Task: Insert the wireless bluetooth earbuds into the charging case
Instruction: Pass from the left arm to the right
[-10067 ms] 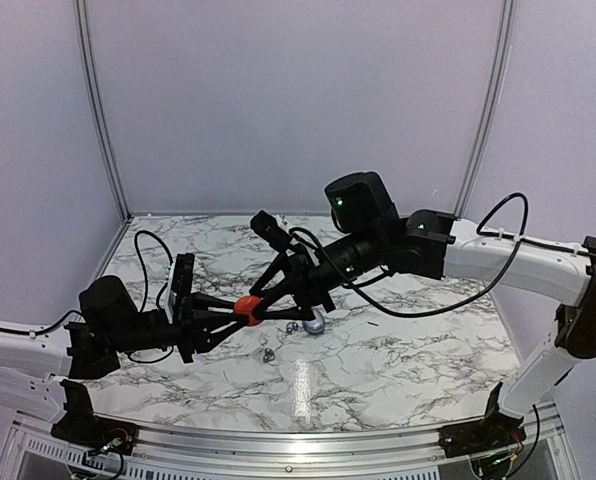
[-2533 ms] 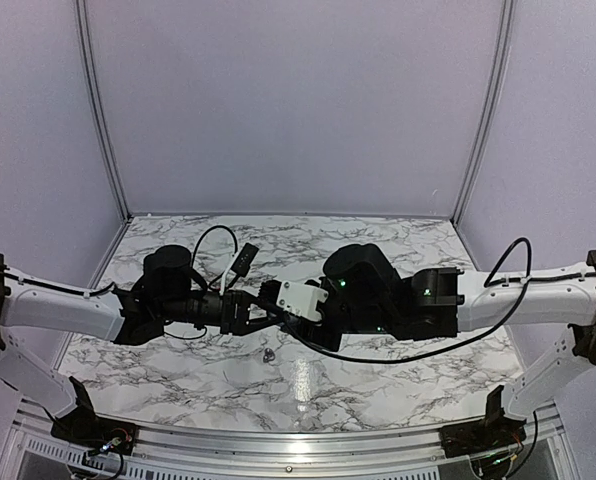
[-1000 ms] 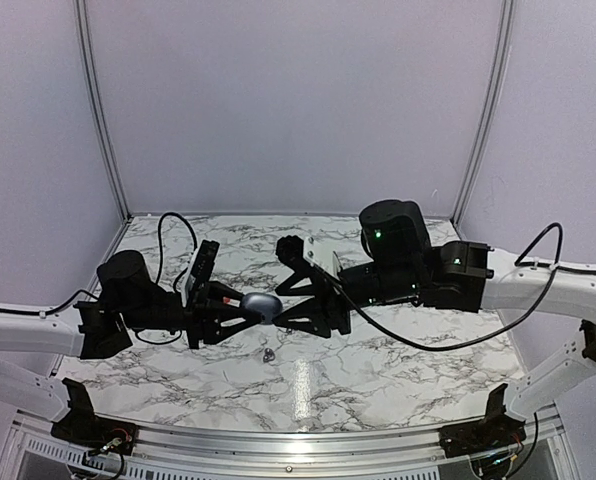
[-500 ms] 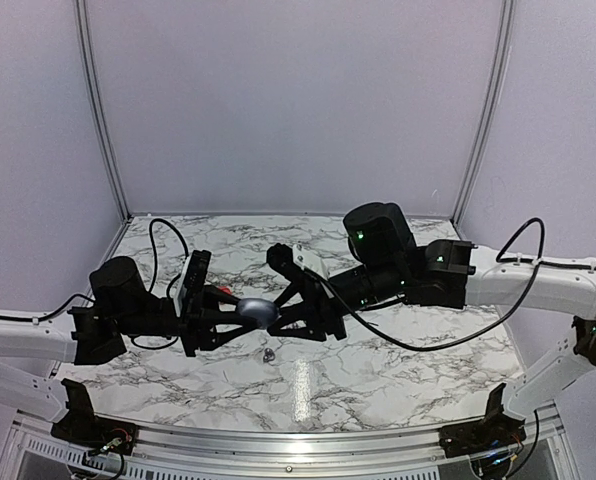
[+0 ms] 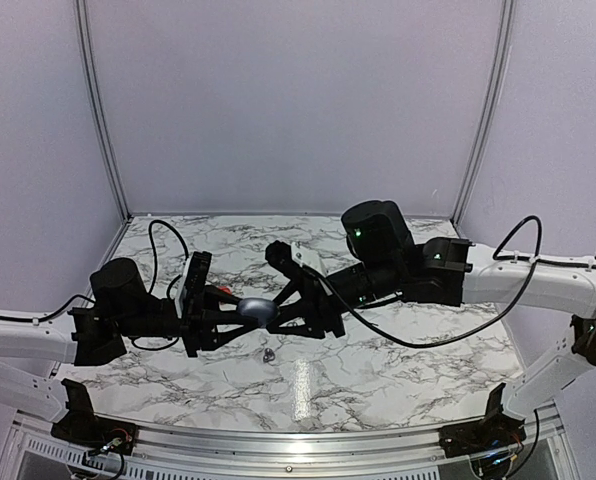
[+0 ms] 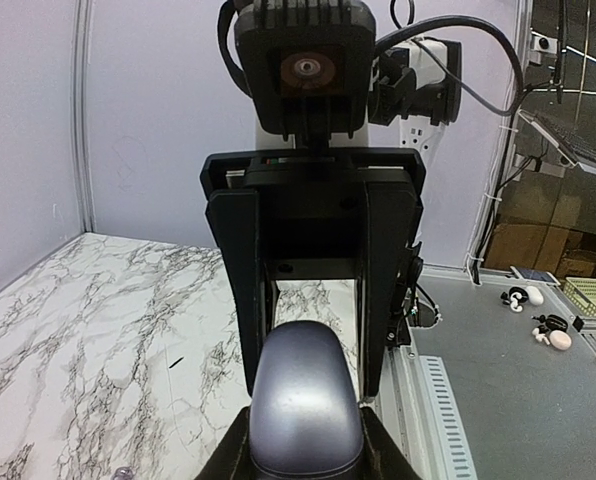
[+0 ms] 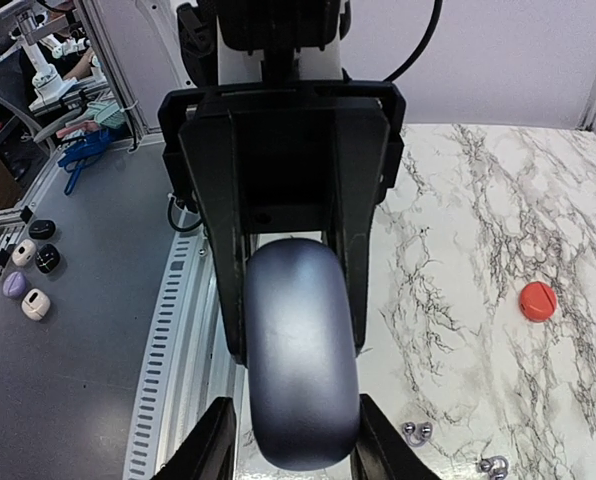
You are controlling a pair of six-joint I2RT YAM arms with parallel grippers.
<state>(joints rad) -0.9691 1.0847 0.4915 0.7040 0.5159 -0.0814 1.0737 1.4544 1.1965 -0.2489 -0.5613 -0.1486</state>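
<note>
The charging case (image 5: 259, 310), a glossy grey-blue pebble with its lid shut, was held in the air, lying level. Tiny silvery earbuds (image 7: 415, 432) lay loose on the marble table (image 5: 398, 370) below it.

Veined marble tabletop (image 5: 398, 370) within lilac walls (image 5: 298, 100); grey side bench (image 6: 508, 380) with a mesh basket (image 6: 590, 293).
</note>
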